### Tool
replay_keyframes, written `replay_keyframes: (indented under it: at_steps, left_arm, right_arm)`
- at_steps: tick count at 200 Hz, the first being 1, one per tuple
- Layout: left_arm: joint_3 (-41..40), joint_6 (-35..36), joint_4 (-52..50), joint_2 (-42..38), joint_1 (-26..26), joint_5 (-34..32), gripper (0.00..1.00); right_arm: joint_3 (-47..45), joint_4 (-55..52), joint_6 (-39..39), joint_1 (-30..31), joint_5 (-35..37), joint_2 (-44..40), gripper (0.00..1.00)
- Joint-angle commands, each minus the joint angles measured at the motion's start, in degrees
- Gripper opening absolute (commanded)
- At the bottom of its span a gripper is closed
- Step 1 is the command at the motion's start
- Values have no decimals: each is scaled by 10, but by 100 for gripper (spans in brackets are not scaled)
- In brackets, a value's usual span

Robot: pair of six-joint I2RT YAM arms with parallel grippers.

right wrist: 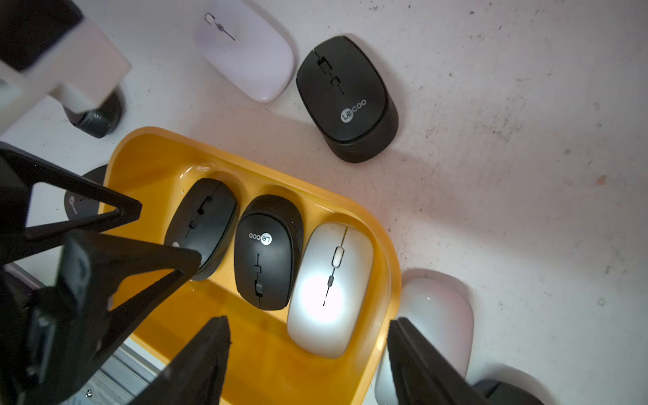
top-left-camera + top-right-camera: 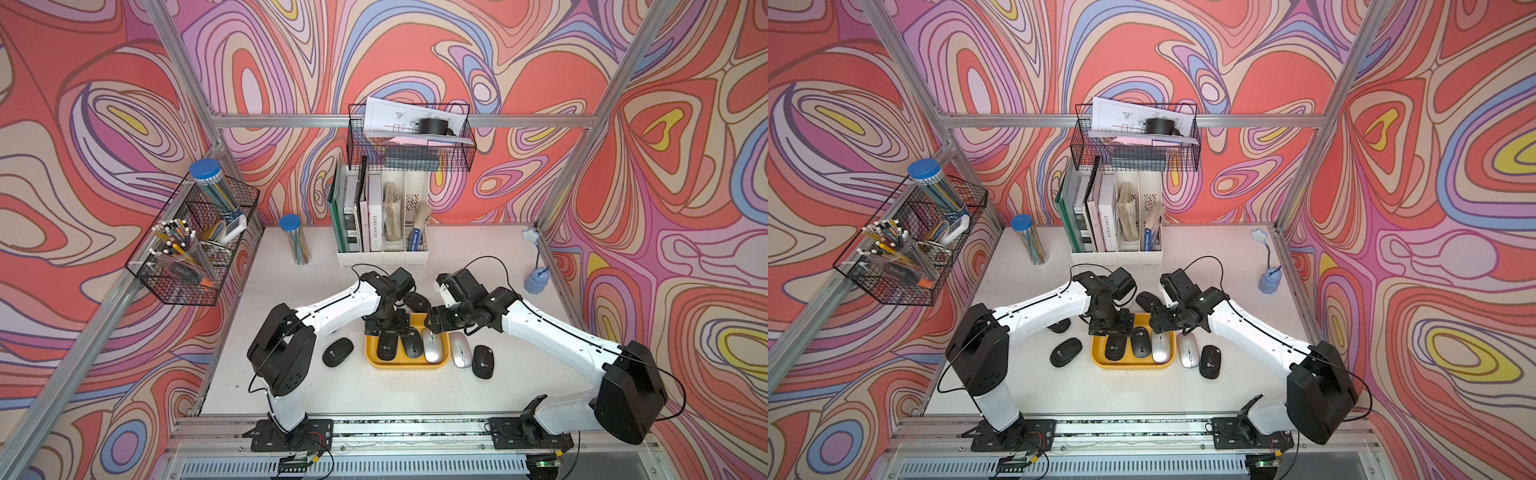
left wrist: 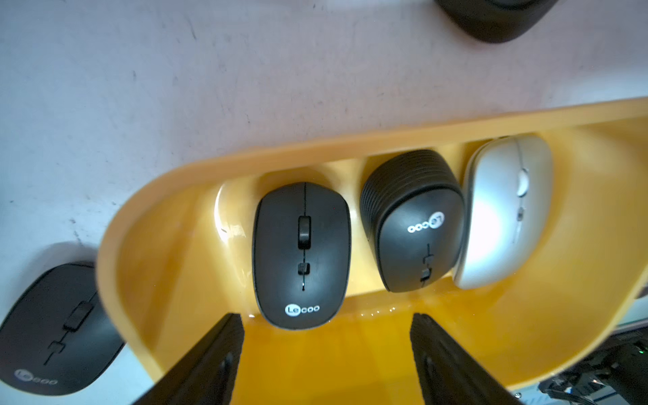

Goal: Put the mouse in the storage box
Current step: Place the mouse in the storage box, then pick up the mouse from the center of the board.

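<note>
The yellow storage box (image 2: 407, 365) (image 2: 1131, 365) lies mid-table and holds two black mice (image 2: 386, 345) (image 2: 411, 343) and a silver mouse (image 2: 432, 345) side by side against one wall. My left gripper (image 2: 386, 330) (image 3: 326, 317) hangs open over the left black mouse (image 3: 301, 256) in the box, with nothing between its fingers. My right gripper (image 2: 434, 328) (image 1: 308, 319) is open too and straddles the box's side wall (image 1: 385, 245). One of its fingers is over the box, the other over a silver mouse (image 1: 434, 315) lying outside.
Loose mice lie around the box: a black one (image 2: 337, 352) to its left, a silver one (image 2: 460, 350) and a black one (image 2: 483, 361) to its right, another black one (image 2: 417, 301) behind. A white file holder (image 2: 382, 257) and a pencil jar (image 2: 296, 241) stand at the back.
</note>
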Motion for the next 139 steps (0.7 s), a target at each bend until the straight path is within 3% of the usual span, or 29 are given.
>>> replay_keyframes:
  at_steps: [1, 48, 82, 93, 112, 139]
  left_arm:
    - [10, -5, -48, -21, -3, -23, 81]
    - [18, 22, -144, -68, 5, -126, 83]
    - [-50, 37, -154, -140, 93, -131, 84]
    - [-72, 35, -136, -159, 145, -98, 84]
    - [-101, -10, -103, -173, 206, -58, 83]
    - [-119, -133, -67, -156, 218, -32, 86]
  right_arm:
    - [19, -3, -6, -3, -2, -8, 73]
    - [21, -1, -1, -3, -5, -20, 73]
    - [12, 18, 7, -3, -16, -26, 73]
    - [11, 25, 7, -3, -23, -23, 73]
    - [15, 28, 2, -3, -29, -13, 73]
    - [25, 29, -10, -3, -26, -4, 73]
